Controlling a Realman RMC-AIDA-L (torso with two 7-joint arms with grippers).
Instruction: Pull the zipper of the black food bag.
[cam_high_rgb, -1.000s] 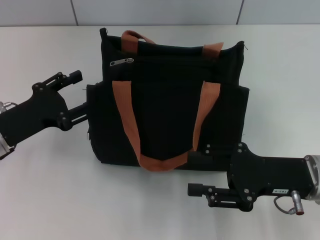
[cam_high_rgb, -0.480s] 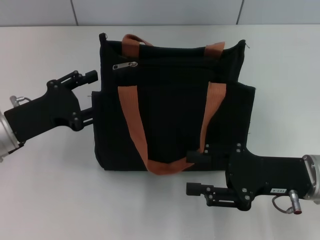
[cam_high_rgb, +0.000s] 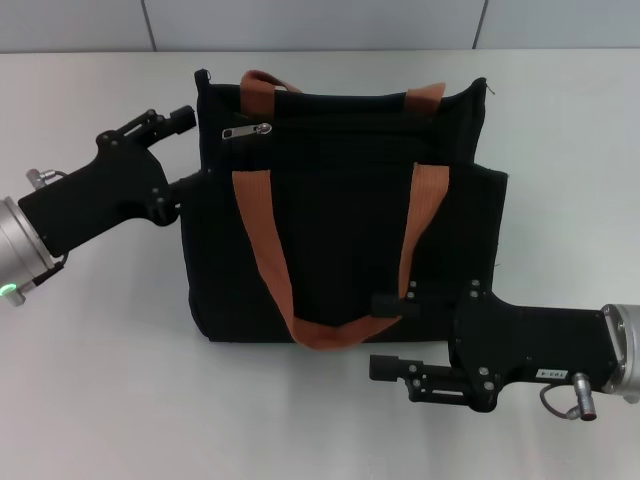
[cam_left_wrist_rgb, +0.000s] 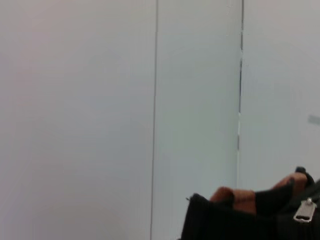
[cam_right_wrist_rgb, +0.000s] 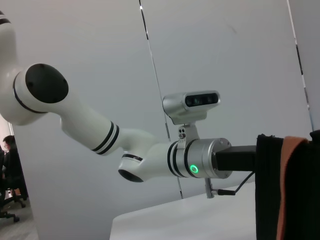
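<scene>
The zipper (cam_high_rgb: 246, 131) is a small silver tab lying flat on the bag (cam_high_rgb: 340, 210), near the upper left corner of its top face, on a dark zip track that runs across toward the right. No finger touches it. In the left wrist view the tab (cam_left_wrist_rgb: 305, 210) shows pale against the black fabric, with an orange strap just beside it.

The bag lies on the white table (cam_high_rgb: 100, 400), boxy and black. One rust-orange handle (cam_high_rgb: 330, 260) loops down its front face; a second one (cam_high_rgb: 268, 80) arches over the far edge. The bag looks closed, so its inside cannot be seen.

The left gripper (cam_high_rgb: 185, 148) reaches in from the left, its two fingers spread apart at the bag's upper left corner. One fingertip is beside the top corner, the other meets the bag's left side edge. They hold nothing.

The right gripper (cam_high_rgb: 385, 335) comes in from the lower right, fingers apart. One finger lies on the bag's lower edge next to the bottom of the handle loop; the other sits over the table just below the bag. It grips nothing.
</scene>
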